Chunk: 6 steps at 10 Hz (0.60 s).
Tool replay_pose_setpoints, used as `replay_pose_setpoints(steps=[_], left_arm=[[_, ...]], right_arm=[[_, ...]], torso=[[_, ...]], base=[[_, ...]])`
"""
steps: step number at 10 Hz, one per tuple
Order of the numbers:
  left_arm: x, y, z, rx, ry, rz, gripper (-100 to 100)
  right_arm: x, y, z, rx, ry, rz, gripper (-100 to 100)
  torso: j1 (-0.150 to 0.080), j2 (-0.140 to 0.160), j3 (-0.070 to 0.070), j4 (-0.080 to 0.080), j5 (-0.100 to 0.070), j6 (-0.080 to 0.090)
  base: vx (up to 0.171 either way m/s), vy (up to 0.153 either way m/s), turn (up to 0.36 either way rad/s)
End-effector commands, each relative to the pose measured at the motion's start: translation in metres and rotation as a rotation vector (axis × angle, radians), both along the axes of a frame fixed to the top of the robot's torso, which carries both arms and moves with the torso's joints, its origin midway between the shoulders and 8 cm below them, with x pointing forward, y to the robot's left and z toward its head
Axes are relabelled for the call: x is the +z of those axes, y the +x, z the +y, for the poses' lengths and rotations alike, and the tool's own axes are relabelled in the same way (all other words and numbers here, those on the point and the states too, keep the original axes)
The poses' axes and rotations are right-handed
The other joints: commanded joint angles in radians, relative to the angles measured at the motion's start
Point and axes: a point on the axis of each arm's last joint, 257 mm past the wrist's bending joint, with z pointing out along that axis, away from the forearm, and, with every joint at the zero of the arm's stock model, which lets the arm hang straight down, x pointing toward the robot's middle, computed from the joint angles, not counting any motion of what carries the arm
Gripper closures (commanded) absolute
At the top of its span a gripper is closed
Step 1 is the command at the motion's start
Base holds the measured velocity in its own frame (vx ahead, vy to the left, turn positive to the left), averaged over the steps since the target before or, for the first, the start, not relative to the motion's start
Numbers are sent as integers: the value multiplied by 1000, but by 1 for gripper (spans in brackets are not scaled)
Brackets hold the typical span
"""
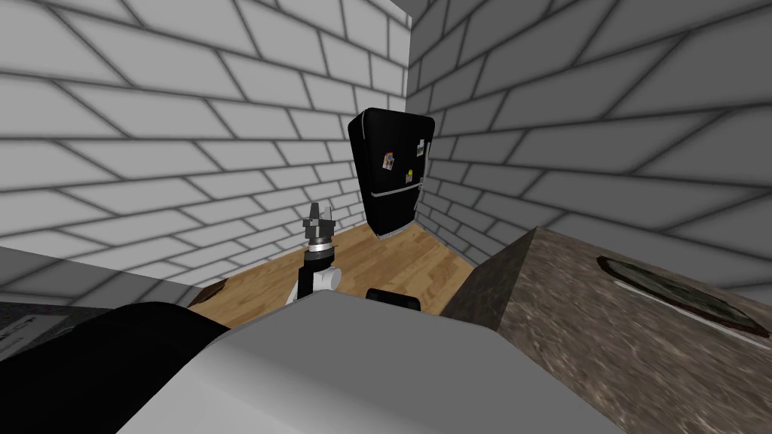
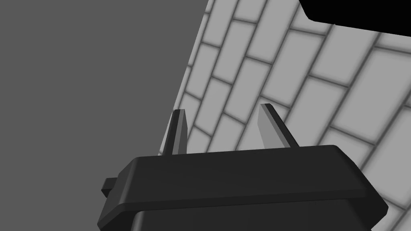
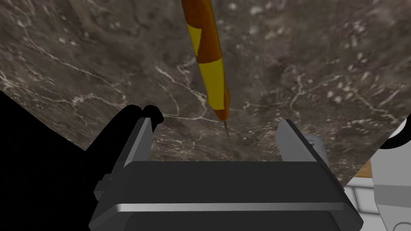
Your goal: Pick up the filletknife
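The fillet knife (image 3: 208, 60) lies on a dark marbled countertop (image 3: 80, 72). Its handle is orange-brown with yellow patches, and a very thin blade (image 3: 228, 138) runs from it toward my right gripper (image 3: 216, 136). That gripper hovers just over the counter, open, with the blade's line passing between its fingers and the handle just beyond their tips. Nothing is held. My left gripper (image 1: 318, 215) is raised in front of my chest, open and empty (image 2: 222, 120).
The brown stone counter (image 1: 603, 324) fills the right side and carries a dark oval inset (image 1: 678, 294). A black fridge (image 1: 392, 169) stands in the far corner on a wooden floor (image 1: 377, 264). Brick walls close both sides.
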Motion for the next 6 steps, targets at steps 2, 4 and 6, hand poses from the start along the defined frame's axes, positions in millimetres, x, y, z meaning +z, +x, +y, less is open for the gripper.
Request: replay_pose_setpoints(steps=[2, 4, 6], left_arm=[[0, 0, 0, 0, 0, 0, 0], [0, 0, 0, 0, 0, 0, 0], [0, 0, 0, 0, 0, 0, 0]], right_arm=[[-6, 15, -11, -16, -3, 3, -100], [-9, 25, -16, -36, 0, 2, -100], [-12, 34, -22, -56, 2, 2, -100]], torso=[[-1, 3, 2, 1, -1, -3], [-3, 6, 4, 2, -2, -3], [-4, 4, 3, 2, -2, -3]], base=[[-118, 28, 142], [-127, 31, 98], [-94, 29, 92]])
